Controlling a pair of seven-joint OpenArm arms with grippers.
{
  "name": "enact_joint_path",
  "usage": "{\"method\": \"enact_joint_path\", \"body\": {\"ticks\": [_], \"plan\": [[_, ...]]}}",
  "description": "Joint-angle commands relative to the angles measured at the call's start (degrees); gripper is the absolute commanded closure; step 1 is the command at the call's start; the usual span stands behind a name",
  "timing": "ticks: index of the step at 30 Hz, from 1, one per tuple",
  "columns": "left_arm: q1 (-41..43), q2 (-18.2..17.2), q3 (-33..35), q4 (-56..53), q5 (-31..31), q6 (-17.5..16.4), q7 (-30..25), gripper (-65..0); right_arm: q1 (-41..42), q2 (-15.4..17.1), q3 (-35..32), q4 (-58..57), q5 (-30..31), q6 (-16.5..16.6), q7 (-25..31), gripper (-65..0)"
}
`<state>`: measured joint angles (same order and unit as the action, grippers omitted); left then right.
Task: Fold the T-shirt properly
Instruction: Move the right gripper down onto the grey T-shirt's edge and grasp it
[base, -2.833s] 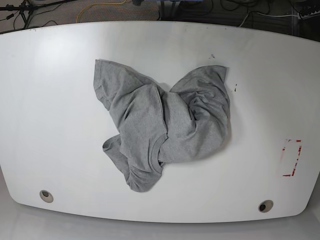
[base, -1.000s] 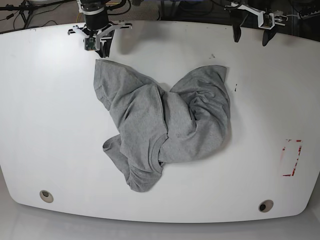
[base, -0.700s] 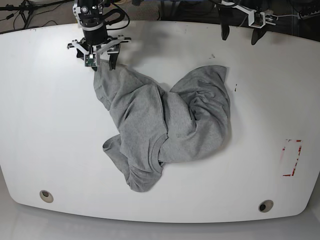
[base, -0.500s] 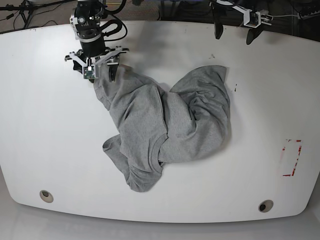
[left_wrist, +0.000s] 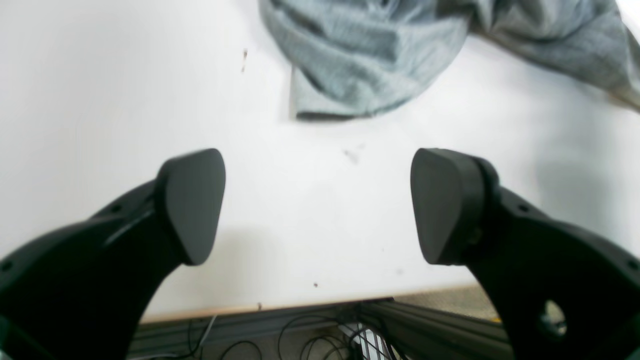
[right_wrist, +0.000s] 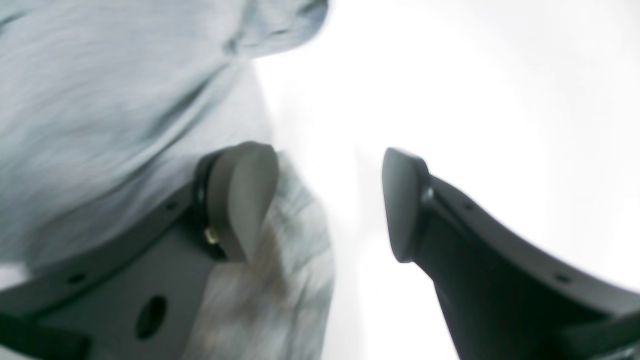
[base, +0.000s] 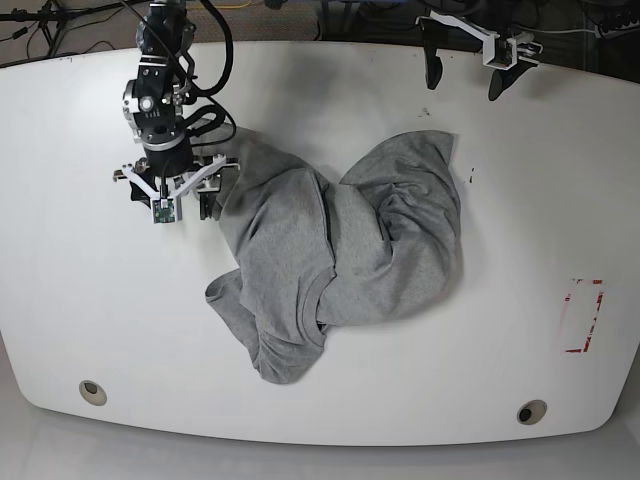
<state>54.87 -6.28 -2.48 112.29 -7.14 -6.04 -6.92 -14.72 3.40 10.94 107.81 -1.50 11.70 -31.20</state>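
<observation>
The grey T-shirt lies crumpled in the middle of the white table. My right gripper hangs open over the shirt's left edge. In the right wrist view one finger sits above the T-shirt's cloth and the other above bare table, with nothing clamped. My left gripper stands open above the table's far edge. In the left wrist view its fingers are wide apart over bare table, short of the T-shirt's far corner. No lettering shows.
A red-marked rectangle sits near the table's right edge. Two round holes lie near the front edge. Cables run on the floor beyond the far edge.
My right arm has come down from the far edge along the shirt's left side and its jaws have opened. The left gripper has drifted a little leftward along the far edge.
</observation>
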Motion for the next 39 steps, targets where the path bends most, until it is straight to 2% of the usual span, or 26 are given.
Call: {"method": "enact_joint_path", "body": {"ticks": [1, 8, 13, 22, 27, 31, 35, 39], "plan": [[0.6, -0.2, -0.2, 1.1, 0.0, -0.2, -1.4, -54.9, 3.2, 0.2, 0.1, -2.3, 0.2, 1.0, 0.6, -36.5], [-0.1, -0.3, -0.3, 1.6, 0.1, -0.2, -1.3, -54.9, 8.0, 0.1, 1.9, -10.8, 0.1, 3.2, 0.8, -36.5], [-0.3, -0.3, -1.8, 1.7, 0.1, -0.2, -1.3, -54.9, 8.7, -0.1, 2.3, -12.6, 0.1, 5.2, 0.8, -36.5], [-0.8, -0.3, -3.5, 1.8, 0.1, -0.2, -1.2, -54.9, 8.5, -1.7, 2.2, -16.2, 0.1, 5.2, 0.8, -36.5], [-1.8, -3.0, -3.4, 1.8, 0.0, -0.2, -1.1, -54.9, 8.6, -1.9, 2.2, -19.4, 0.1, 5.2, 2.8, -36.5], [-2.4, -4.1, -3.3, 1.9, -0.3, -0.2, 1.9, -54.9, 8.6, -1.9, 2.2, -21.5, 0.2, 5.2, 5.3, -36.5], [-4.6, -4.3, -3.5, 1.9, -0.3, -0.2, 5.5, -54.9, 8.7, -1.9, 2.1, -22.8, 0.1, 5.2, 5.3, -36.5], [-5.8, -4.3, -3.5, 1.9, -0.3, -0.2, 6.7, -54.9, 8.7, -1.9, 2.1, -24.2, 0.1, 5.2, 5.4, -36.3]]}}
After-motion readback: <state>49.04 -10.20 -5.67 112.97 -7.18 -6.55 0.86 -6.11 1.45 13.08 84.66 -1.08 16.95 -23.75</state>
